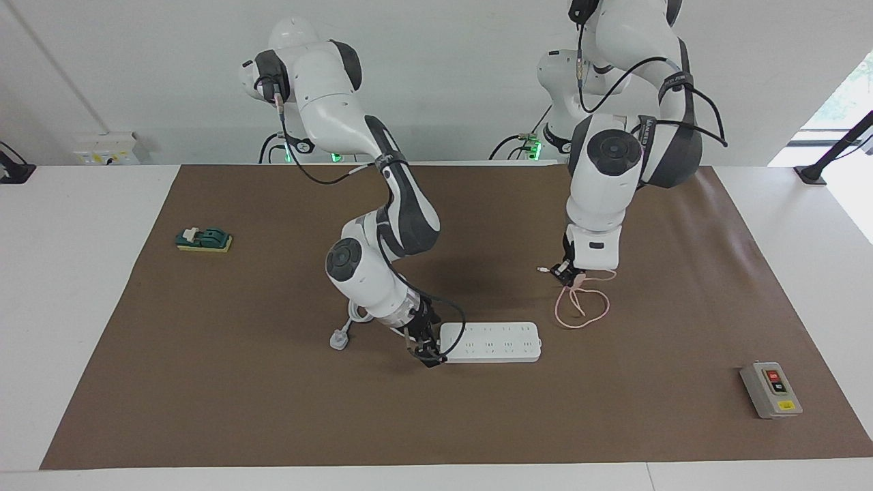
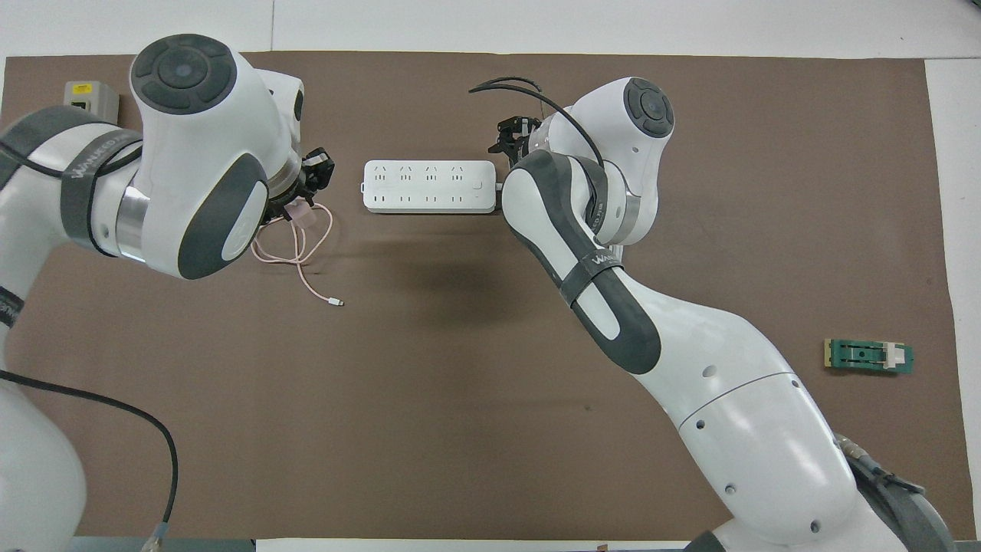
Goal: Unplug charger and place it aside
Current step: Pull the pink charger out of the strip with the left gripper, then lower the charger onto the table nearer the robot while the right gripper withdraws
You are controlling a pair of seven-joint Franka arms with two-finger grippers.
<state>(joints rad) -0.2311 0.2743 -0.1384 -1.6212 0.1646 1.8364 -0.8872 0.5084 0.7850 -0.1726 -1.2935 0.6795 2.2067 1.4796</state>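
Facing view — brown mat (image 1: 204, 382), white wall (image 1: 443, 68)

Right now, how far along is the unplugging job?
Done: the charger is out of the power strip, whose sockets show bare. In hand: the left gripper is shut on the charger, up over the mat, cable dangling; the right gripper sits at the strip's end. Left: setting the charger down aside.
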